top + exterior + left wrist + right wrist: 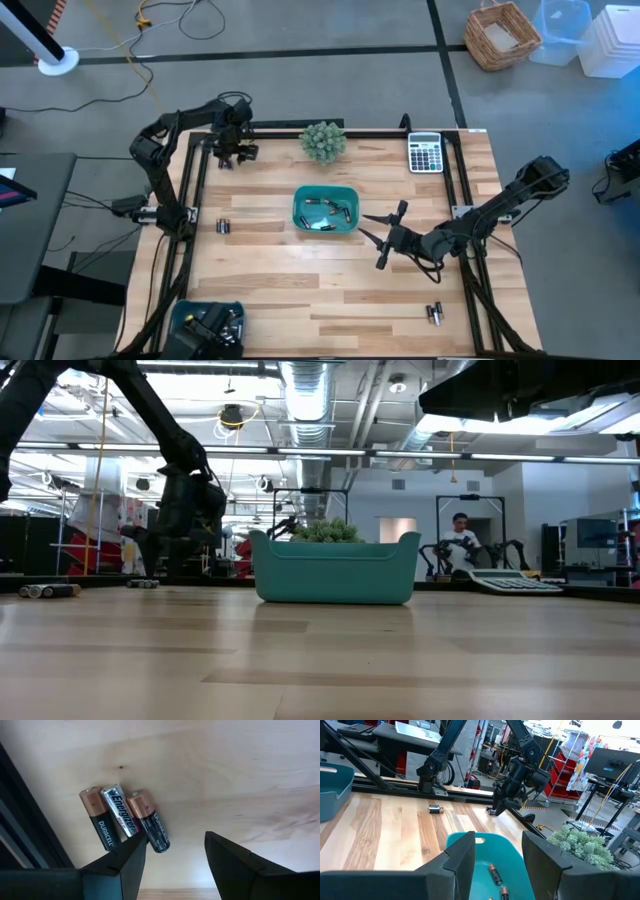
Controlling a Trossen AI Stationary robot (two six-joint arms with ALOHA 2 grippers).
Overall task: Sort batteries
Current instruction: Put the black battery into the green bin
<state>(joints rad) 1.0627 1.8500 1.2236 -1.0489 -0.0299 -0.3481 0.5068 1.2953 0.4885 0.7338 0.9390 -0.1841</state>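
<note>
High view: left gripper (236,158) poised at the far left corner of the light wooden slatted table (300,290), fingers parted, directly above a small cluster of batteries (241,153). Right gripper (385,232) well above the table, jaws spread and empty, just beside the central teal plastic tray (325,210) holding several cells. Farther off: three cells (223,226) near the left rail, a pair (435,313) toward the near right edge, a second teal tray (207,326) at the near left corner, a green artificial plant (323,141) and a grey calculator (425,153) along the far edge.

Low view: central teal tray at mid-table, plant behind it, calculator at right; left arm descending at left, loose cells lying on the wood nearby. Seated person (460,540) in the background room.

Left wrist view: three cylindrical cells side by side below the open fingers (125,865), two copper-topped black ones flanking a silver one, none grasped.

Right wrist view: parted fingers (462,857) framing the teal tray's rim, cells visible inside; left arm beyond.
</note>
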